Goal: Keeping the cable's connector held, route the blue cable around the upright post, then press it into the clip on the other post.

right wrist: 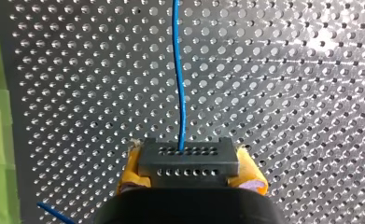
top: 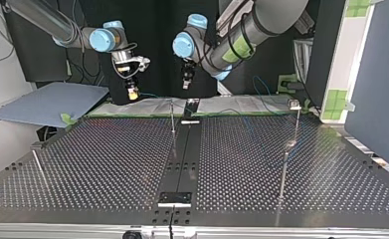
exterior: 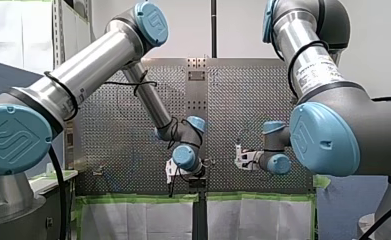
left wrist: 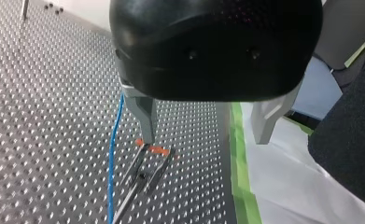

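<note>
In the right wrist view, my right gripper (right wrist: 189, 171) is shut on the dark grey connector (right wrist: 187, 161), with a yellow pad on each side. The blue cable (right wrist: 180, 74) runs straight ahead from the connector over the perforated table. In the left wrist view, my left gripper (left wrist: 203, 140) hangs open with nothing between its metal fingers (left wrist: 145, 116). A thin post with an orange clip (left wrist: 155, 150) stands just under one fingertip, and the blue cable (left wrist: 114, 140) passes beside it. In the top view, my right gripper (top: 131, 93) and my left gripper (top: 186, 82) hover at the far edge.
Thin upright posts stand on the table in the top view: one at the middle (top: 172, 119), two at the right (top: 295, 122), one at the left (top: 38, 167). White sheets edged with green tape (left wrist: 238, 154) lie along the table's far edge.
</note>
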Controlling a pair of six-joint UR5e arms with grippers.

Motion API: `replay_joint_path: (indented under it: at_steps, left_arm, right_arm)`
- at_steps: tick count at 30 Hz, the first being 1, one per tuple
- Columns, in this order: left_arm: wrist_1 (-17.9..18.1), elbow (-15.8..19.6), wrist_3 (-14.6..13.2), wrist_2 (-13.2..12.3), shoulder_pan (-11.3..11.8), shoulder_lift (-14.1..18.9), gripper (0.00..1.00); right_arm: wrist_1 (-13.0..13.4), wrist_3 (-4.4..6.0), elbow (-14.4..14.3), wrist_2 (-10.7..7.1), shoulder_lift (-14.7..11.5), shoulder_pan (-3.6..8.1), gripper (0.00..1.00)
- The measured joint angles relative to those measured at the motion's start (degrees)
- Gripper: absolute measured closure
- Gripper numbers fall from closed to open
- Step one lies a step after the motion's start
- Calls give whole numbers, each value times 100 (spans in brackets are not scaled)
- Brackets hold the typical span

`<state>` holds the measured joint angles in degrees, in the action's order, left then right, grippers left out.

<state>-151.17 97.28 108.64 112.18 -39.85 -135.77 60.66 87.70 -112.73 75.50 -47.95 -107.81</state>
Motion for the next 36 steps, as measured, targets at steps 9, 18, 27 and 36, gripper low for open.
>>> replay_joint_path:
  at_steps: [9,18,27,36]
  left_arm:
    - [278,453,11,-176,236,214,0]
    - [281,525,19,-186,313,236,0]
    - [275,527,25,-209,394,284,0]
    - [-57,528,7,-188,446,611,0]
  right_arm:
    - [424,88,-436,178,-1,-81,100]
    - [874,253,-880,239,1,-139,100]
    - [1280,456,-1009,233,79,-159,100]
    - [1693,517,-1001,172,509,-90,100]
